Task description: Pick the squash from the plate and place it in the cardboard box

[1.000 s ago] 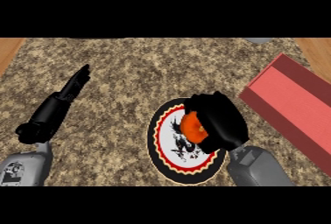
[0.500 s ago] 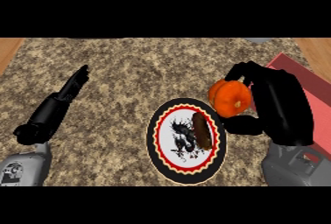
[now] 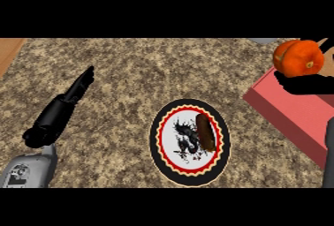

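Observation:
The orange squash [image 3: 298, 58] is held up at the upper right, above the far end of the red-pink cardboard box [image 3: 297, 115]. My right hand [image 3: 306, 82] is curled under and round it, mostly cut off by the view's right edge. The round plate [image 3: 190, 141], with a black and red rim and a dark figure on white, lies at the centre of the counter. A brown sausage-like piece [image 3: 206, 132] lies on its right half. My left hand [image 3: 62, 108] rests at the left with straight fingers, holding nothing.
The speckled granite counter [image 3: 130, 70] fills the view. A strip of wood [image 3: 9, 50] shows at the upper left corner. A grey edge [image 3: 264, 40] sits at the top right.
My right hand lifted the squash off the plate and carried it up and to the right, over the box. The brown piece on the plate is now uncovered. The left hand stayed still.

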